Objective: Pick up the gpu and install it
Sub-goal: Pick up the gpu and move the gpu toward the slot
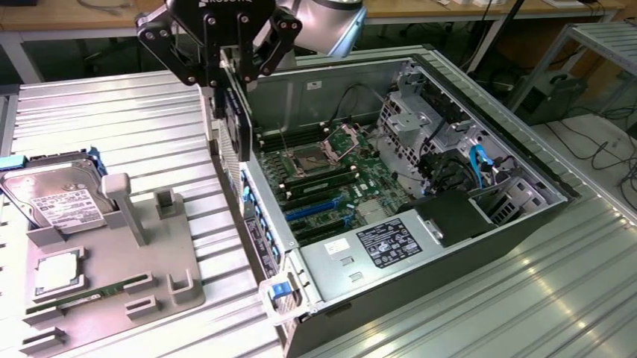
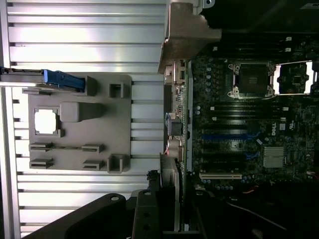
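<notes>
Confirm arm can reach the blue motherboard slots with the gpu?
Probably yes: the case lies open, nothing covers the blue slots, and the pincer holds the gpu upright at the case's edge.

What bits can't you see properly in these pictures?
- arm: exterior view, cut off by the top edge.
- gpu: exterior view, turned edge-on, faces hidden; the gripper covers its top.
- power supply label: exterior view, print too small.
- hard drive: wrist view, cut off by the picture's edge.

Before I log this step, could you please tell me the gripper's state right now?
Gripper: closed, holding the gpu upright.
</notes>
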`<act>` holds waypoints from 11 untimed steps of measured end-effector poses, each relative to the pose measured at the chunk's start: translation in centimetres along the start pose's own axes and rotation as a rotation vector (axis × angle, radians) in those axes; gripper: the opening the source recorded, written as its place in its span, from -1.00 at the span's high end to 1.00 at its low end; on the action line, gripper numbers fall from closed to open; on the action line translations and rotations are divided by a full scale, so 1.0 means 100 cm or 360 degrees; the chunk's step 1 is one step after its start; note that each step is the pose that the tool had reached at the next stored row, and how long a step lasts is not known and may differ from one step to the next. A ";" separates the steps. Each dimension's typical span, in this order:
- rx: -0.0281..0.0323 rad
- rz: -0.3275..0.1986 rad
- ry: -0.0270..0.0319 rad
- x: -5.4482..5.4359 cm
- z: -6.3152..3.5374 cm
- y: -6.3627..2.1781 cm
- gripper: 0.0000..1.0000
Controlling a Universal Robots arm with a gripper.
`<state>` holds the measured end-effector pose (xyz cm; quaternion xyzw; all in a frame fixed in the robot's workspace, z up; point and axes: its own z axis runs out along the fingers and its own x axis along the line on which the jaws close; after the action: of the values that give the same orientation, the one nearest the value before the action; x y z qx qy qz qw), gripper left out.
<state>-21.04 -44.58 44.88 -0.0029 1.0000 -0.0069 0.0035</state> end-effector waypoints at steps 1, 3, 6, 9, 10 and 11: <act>0.00000 0.0000 0.00000 -0.001 0.0000 0.0000 0.44; 0.00000 0.0000 0.00000 -0.004 0.0000 0.0000 0.44; 0.00001 0.0000 0.00001 -0.007 0.0000 0.0000 0.44; 0.00000 0.0000 -0.00001 -0.010 0.0001 -0.0001 0.44; 0.00001 0.0000 0.00000 -0.012 0.0001 -0.0001 0.44; 0.00000 0.0000 0.00000 -0.013 0.0001 -0.0001 0.44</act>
<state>-19.77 -44.58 44.89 -0.0029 1.0000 -0.0069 0.0035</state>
